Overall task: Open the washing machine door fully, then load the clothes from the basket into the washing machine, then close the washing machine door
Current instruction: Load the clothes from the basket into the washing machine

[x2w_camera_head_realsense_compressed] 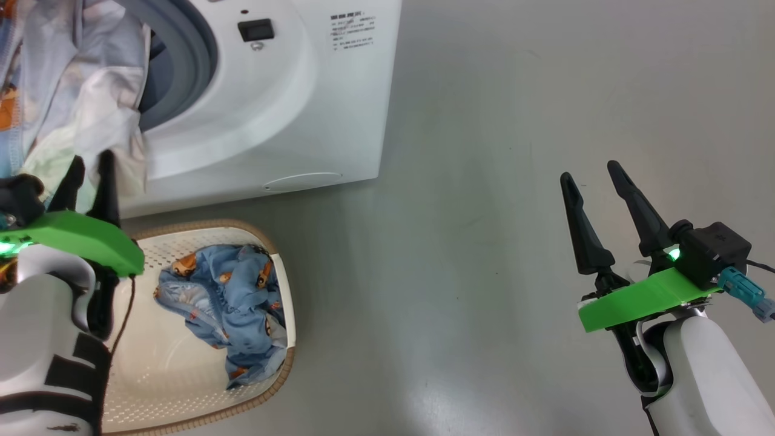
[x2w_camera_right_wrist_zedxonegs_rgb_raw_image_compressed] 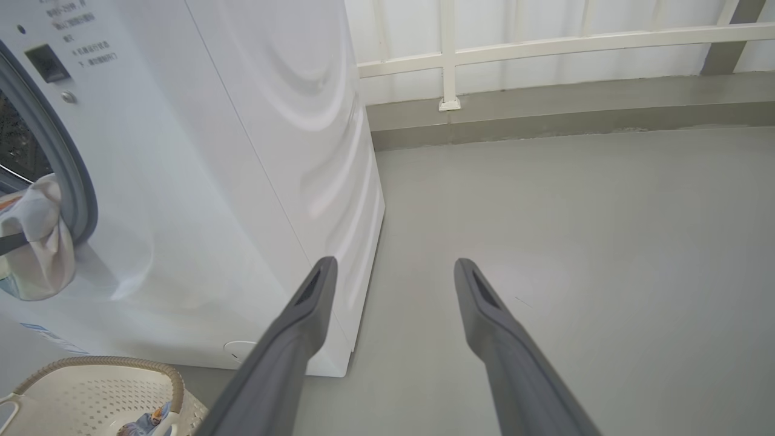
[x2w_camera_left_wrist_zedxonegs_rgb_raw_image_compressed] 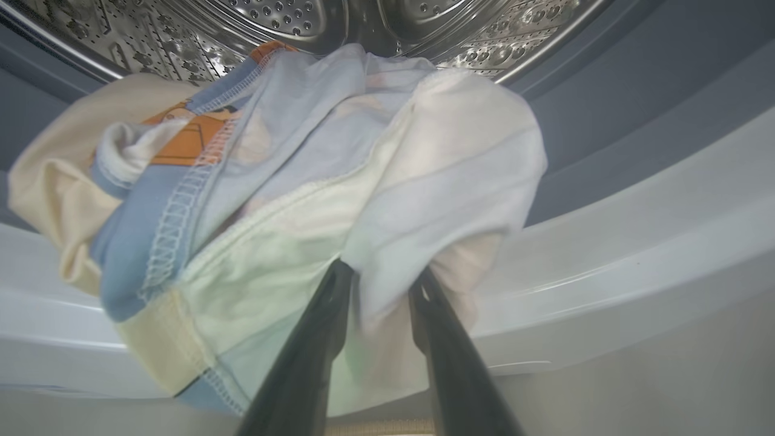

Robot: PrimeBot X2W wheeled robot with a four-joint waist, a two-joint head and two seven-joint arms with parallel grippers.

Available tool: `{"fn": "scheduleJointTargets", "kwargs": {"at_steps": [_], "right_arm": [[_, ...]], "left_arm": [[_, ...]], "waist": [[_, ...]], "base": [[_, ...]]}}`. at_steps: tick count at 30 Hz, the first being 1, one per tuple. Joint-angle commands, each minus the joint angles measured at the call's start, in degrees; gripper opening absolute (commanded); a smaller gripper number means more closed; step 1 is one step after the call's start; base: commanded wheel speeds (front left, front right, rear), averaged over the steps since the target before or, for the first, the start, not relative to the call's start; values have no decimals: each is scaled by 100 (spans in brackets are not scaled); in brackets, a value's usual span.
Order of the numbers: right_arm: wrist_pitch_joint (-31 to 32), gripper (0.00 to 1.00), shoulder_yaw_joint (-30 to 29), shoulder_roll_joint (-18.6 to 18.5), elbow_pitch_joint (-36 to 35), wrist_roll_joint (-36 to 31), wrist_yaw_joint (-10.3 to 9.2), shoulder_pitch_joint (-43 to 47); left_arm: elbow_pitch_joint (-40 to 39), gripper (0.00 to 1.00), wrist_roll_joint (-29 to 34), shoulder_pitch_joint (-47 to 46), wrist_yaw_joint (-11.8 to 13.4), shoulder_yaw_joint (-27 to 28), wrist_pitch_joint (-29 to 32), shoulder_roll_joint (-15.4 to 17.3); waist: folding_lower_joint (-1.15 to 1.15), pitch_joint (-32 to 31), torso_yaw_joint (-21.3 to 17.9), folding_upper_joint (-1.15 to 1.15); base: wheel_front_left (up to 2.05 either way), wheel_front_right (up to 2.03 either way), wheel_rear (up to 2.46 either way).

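My left gripper (x2w_camera_head_realsense_compressed: 92,157) is at the lower lip of the washing machine (x2w_camera_head_realsense_compressed: 290,91), its jaws closing on a fold of the clothes (x2w_camera_left_wrist_zedxonegs_rgb_raw_image_compressed: 339,181). This is a bundle of blue, orange-printed, cream and pale pieces. The bundle bulges over the grey seal (x2w_camera_head_realsense_compressed: 194,48) in front of the steel drum (x2w_camera_left_wrist_zedxonegs_rgb_raw_image_compressed: 303,18). More blue printed clothes (x2w_camera_head_realsense_compressed: 224,297) lie in the cream basket (x2w_camera_head_realsense_compressed: 284,290) on the floor below the opening. My right gripper (x2w_camera_head_realsense_compressed: 589,169) hovers open over bare floor to the right, holding nothing. The washing machine door is out of view.
Grey floor (x2w_camera_head_realsense_compressed: 514,181) stretches to the right of the machine. A low kerb and white railing (x2w_camera_right_wrist_zedxonegs_rgb_raw_image_compressed: 545,54) stand behind it. The basket rim (x2w_camera_right_wrist_zedxonegs_rgb_raw_image_compressed: 109,363) sits close against the machine's front, beside the round flap (x2w_camera_head_realsense_compressed: 303,180).
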Motion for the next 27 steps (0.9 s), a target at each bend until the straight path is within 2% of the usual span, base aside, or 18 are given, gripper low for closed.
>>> {"fn": "scheduleJointTargets", "kwargs": {"at_steps": [1,4,5,6,12,20,27], "right_arm": [[-44,100,143,8,-117,-3,8,30],[-44,100,145,11,-115,-5,8,11],[-44,100,144,13,-116,-6,8,4],[-44,100,140,17,-120,-7,8,-3],[-44,100,101,49,-158,-21,8,-21],[-44,100,66,123,-185,-43,8,-57],[-44,100,80,161,-193,-46,8,-100]], "left_arm": [[-22,40,-64,-131,-9,133,-32,325],[43,19,-104,-198,-9,134,-32,350],[61,4,-117,-218,-9,144,-32,354],[73,0,-127,-236,-9,155,-32,357],[7,0,-156,-325,-9,276,-32,404],[-261,0,-14,-517,-9,811,-32,421],[-171,0,27,-829,-9,950,-32,480]], "waist": [[0,10,-19,0],[0,38,-34,0],[0,49,-35,0],[0,61,-36,0],[0,155,-15,0],[0,269,12,0],[0,351,-16,0]], "base": [[0,0,0],[0,0,0],[0,0,0],[0,0,0],[0,0,0],[0,0,0],[0,0,0]]}}
